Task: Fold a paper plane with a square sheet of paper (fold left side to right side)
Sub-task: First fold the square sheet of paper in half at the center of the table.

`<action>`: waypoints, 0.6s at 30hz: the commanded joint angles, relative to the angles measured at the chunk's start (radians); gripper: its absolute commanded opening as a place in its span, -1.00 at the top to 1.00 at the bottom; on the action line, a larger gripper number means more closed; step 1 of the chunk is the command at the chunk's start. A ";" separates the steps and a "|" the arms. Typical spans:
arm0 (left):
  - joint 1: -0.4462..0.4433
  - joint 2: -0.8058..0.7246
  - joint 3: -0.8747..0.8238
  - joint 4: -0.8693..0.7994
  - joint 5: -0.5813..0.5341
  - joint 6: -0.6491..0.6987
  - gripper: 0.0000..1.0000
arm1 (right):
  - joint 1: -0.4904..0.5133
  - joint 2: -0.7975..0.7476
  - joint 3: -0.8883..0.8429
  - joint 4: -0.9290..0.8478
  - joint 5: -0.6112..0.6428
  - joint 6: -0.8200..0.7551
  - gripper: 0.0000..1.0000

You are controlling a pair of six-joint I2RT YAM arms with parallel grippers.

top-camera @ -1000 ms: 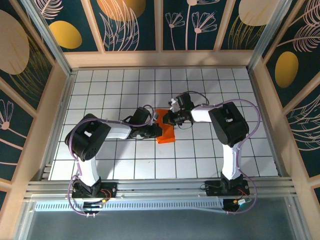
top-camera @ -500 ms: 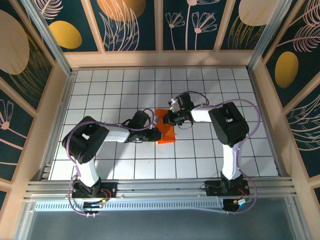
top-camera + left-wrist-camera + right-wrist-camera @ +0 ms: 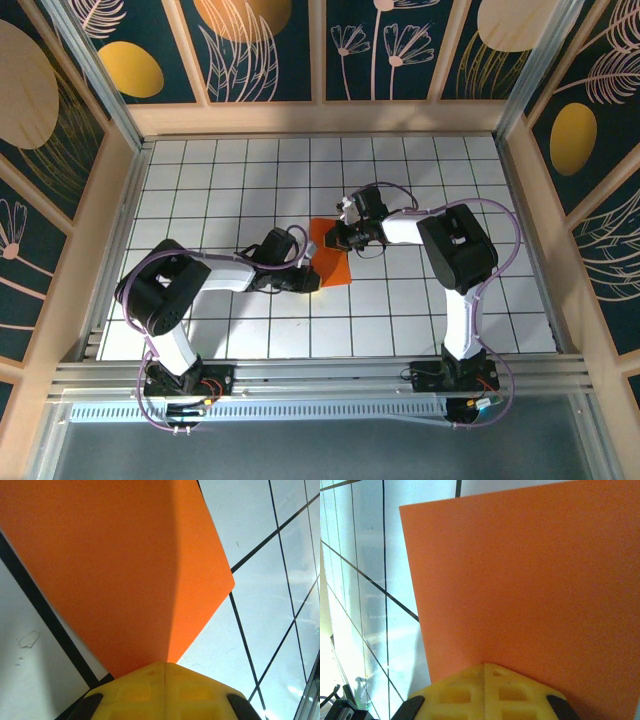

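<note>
Paper (image 3: 333, 262) lies partly folded near the middle of the table (image 3: 220, 190) in the top view. The left gripper (image 3: 306, 280) meets its near-left edge and the right gripper (image 3: 330, 240) reaches over its right edge.

Left wrist: the closed gripper (image 3: 164, 666) sits at a paper corner, with a shadow's edge running away from it.

Right wrist: the closed gripper (image 3: 485, 667) rests on flat orange.

I cannot tell whether either pinches or merely presses. Likely best to pin one side and sweep along the crease with edges matched, or the fold skews.
</note>
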 commanded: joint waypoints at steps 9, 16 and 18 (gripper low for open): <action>-0.009 -0.119 -0.038 -0.139 0.020 -0.015 1.00 | -0.004 0.018 -0.033 -0.108 0.120 -0.038 1.00; 0.080 -0.145 0.035 -0.067 0.040 -0.064 1.00 | -0.004 0.014 -0.032 -0.104 0.117 -0.037 1.00; 0.081 -0.084 0.102 -0.103 0.022 -0.036 1.00 | -0.004 0.014 -0.030 -0.100 0.117 -0.035 1.00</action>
